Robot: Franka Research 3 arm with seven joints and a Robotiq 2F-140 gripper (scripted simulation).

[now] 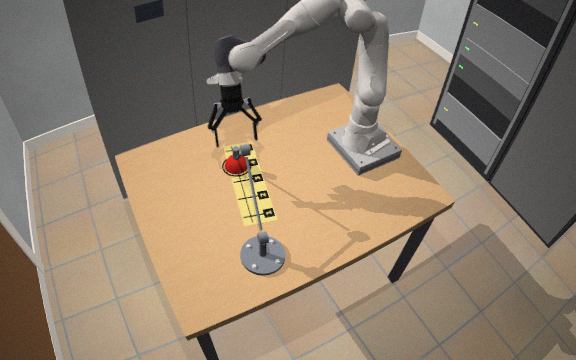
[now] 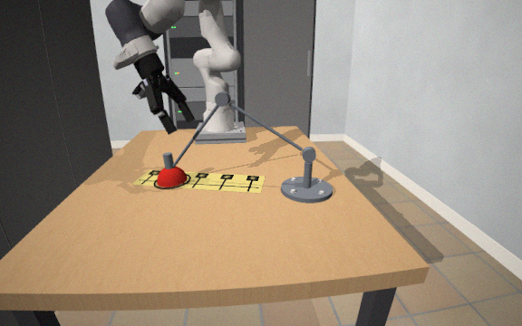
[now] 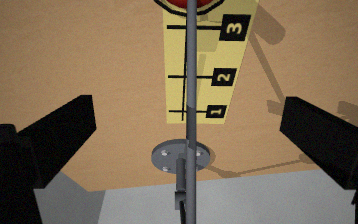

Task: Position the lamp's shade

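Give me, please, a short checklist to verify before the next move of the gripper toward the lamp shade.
1. Gripper open and holding nothing: ok.
2. Gripper apart from the red shade, above and behind it: ok.
3. Shade rim raised above the bench: not ok, it rests on the yellow strip.
4. Lamp foot flat on the bench: ok.
5. Mark under the shade readable: cannot tell; the wrist view shows only 1 to 3.

White arm (image 1: 368,65) reaching out, wrist bent down, claw (image 1: 234,131) fully spread, gripping nothing.
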